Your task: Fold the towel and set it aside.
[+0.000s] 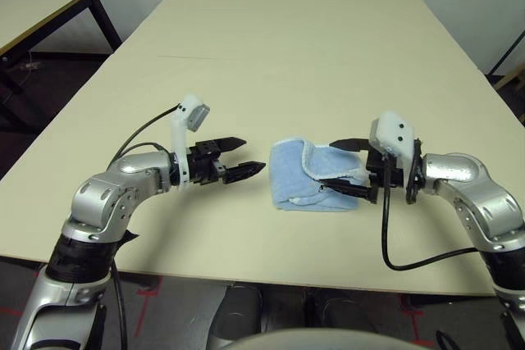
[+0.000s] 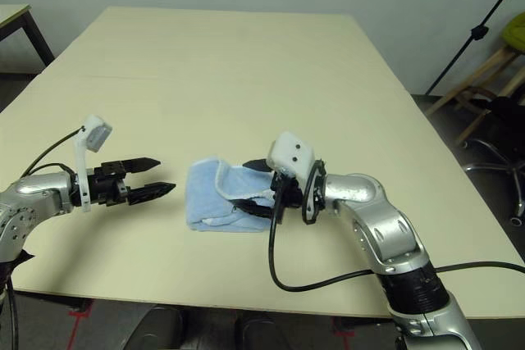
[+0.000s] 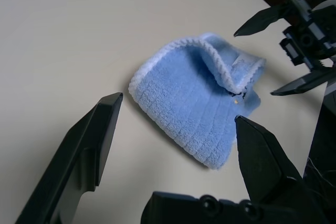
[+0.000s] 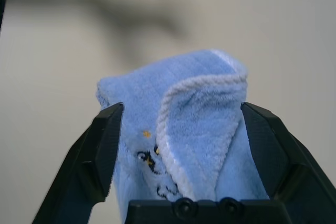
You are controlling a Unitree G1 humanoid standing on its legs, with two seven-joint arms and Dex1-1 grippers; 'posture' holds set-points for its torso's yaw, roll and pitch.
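Observation:
The towel (image 1: 308, 174) is a light blue terry cloth with white edging. It lies in a folded bundle near the front of the pale table (image 1: 271, 55), with one white-edged flap curling up at its right end. My right gripper (image 1: 326, 163) is open, one black finger on each side of that end, and the cloth (image 4: 189, 108) lies on the table below the fingers with dark embroidery showing. My left gripper (image 1: 253, 154) is open just left of the towel (image 3: 194, 103), apart from it and pointing at it.
A second table (image 1: 41, 6) stands at the far left. A dark stand (image 2: 484, 22) and a wooden chair (image 2: 492, 63) are off the table's right side. The table's front edge (image 1: 271, 278) runs close under both arms. A black cable (image 1: 402, 260) hangs from my right wrist.

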